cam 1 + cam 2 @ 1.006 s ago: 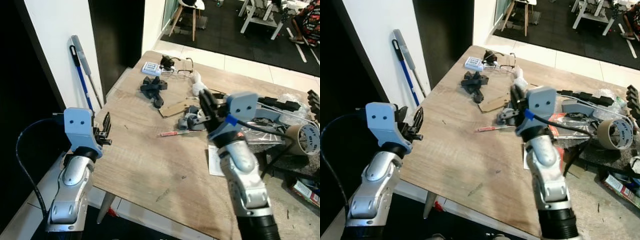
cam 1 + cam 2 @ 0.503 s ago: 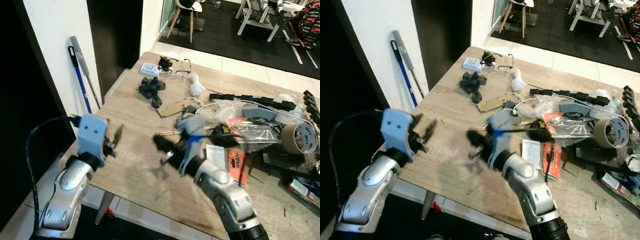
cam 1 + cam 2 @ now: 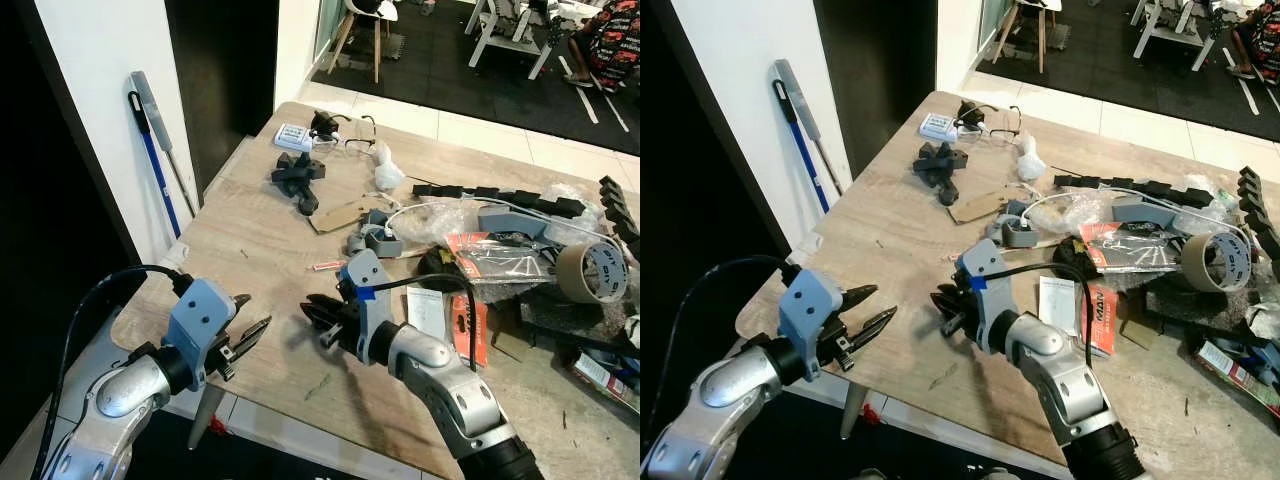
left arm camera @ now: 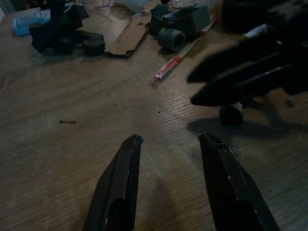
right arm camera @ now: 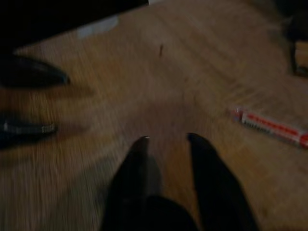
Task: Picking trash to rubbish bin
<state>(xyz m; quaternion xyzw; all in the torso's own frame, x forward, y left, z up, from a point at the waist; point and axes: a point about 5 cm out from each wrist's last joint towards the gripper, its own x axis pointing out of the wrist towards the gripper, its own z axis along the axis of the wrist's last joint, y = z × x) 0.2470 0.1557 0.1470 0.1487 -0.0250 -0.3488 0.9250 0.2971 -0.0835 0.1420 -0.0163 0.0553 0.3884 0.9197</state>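
Left gripper empty, right gripper holding a dark object, fingers apart: left gripper (image 3: 250,335) and right gripper (image 3: 318,318) point tip-to-tip at lower centre (collision risk), while the red wrapper (image 3: 328,266) lies untouched mid-table (image 3: 265,235), easily nudged away.

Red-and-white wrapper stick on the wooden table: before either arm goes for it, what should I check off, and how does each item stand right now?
1. Red-and-white wrapper stick lies flat on the wooden table, unobstructed: ok.
2. Left gripper jaws open, nothing held: ok.
3. Right gripper jaws open, nothing held: not ok, it holds a dark object.
4. Grippers clear of each other: not ok; they face one another closely over the table's near edge.
5. Right wrist view sharp enough to aim: not ok, blurred.
6. Rubbish bin located: cannot tell.
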